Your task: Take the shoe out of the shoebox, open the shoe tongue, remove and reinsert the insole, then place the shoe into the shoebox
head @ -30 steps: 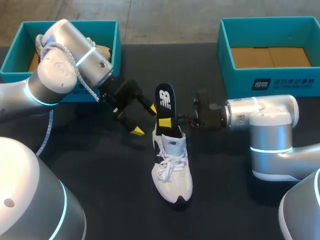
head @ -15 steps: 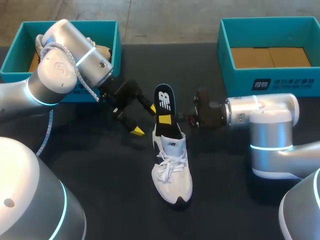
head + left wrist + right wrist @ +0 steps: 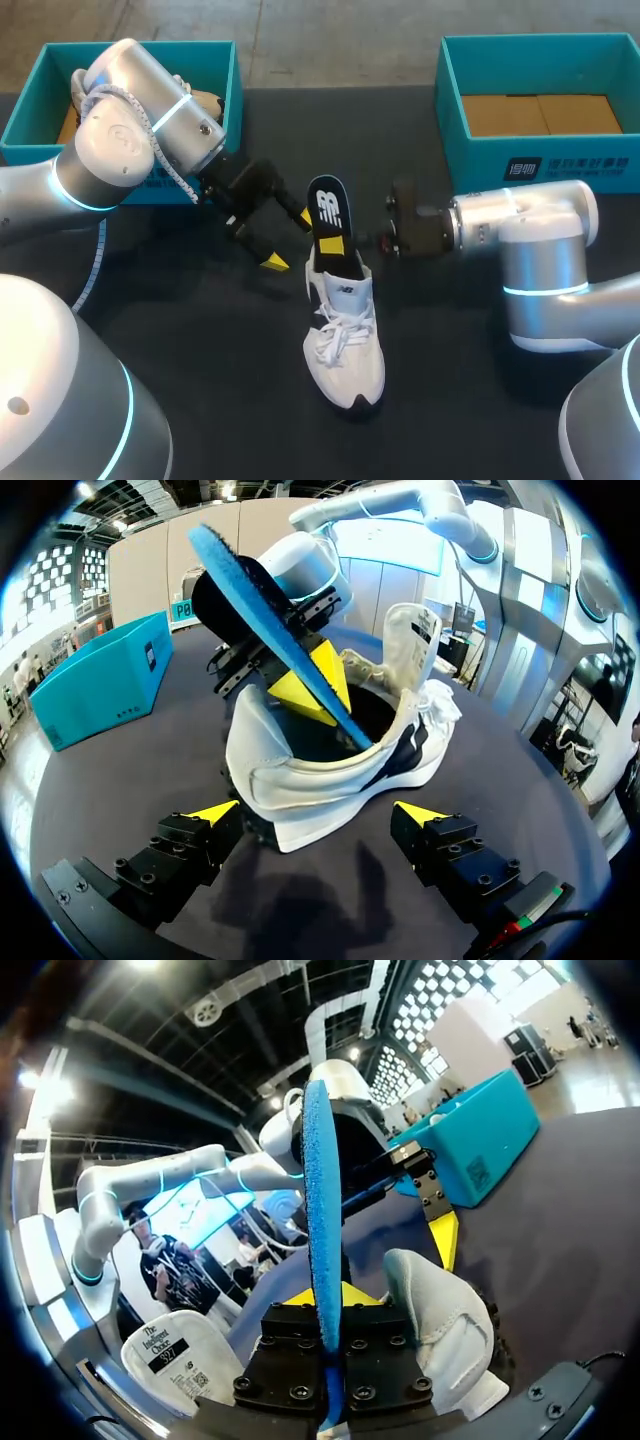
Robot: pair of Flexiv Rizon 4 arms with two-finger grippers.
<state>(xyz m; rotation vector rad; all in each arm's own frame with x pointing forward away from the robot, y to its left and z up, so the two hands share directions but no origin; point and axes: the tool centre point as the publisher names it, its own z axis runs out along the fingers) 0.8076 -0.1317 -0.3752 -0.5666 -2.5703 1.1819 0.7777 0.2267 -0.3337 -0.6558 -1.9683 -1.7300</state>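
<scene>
The shoe (image 3: 345,340) stands upright on the table (image 3: 200,380), toe toward me and heel away. Its tongue (image 3: 412,635) is pulled up off the laces. The insole (image 3: 328,212) has its lower end down inside the shoe's opening. The rest sticks up and leans out past the heel.

My right pincer (image 3: 335,245) comes in from the shoe's right side and pinches the insole just above the collar. From my right wrist, the insole (image 3: 322,1200) runs edge-on between the two fingers, and both press on it.

My left pincer (image 3: 288,240) is spread wide just left of the heel. From my left wrist, the heel of the shoe (image 3: 320,770) sits ahead of the gap between the tips, and neither tip touches it. The insole (image 3: 265,615) rises above the heel, with a yellow tip of the right pincer (image 3: 310,685) against it.

The left box (image 3: 40,145) lies beyond the shoe to its left. The right box (image 3: 540,165) lies well apart to its right.
</scene>
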